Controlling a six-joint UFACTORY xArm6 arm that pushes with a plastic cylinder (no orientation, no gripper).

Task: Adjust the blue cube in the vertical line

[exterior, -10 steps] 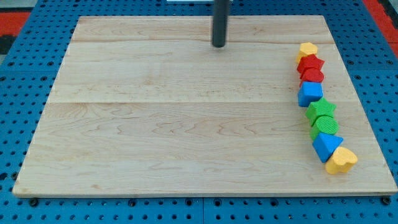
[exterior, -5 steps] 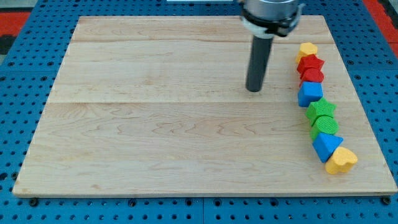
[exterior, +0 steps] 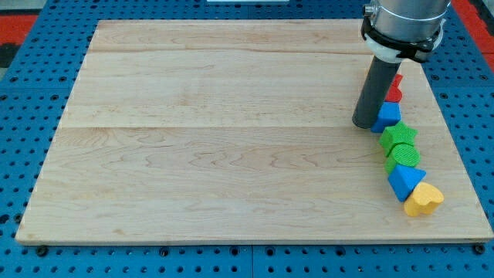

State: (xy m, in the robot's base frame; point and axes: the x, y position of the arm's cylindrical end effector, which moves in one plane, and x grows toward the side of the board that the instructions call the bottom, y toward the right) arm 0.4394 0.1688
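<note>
My tip (exterior: 364,123) touching blue cube (exterior: 388,116) from view's left; cube lies rightward. No claw on rod.

You see the blue cube (exterior: 388,116) near the board's right edge, partly hidden by the rod on its left side. It sits in the column of blocks, just below a red block and just above the green star.

Rod: straight, dark grey, matte, cylindrical, ending at my tip (exterior: 363,123). Above it a wider metallic-grey collar ringed by a black band with white edging.
</note>
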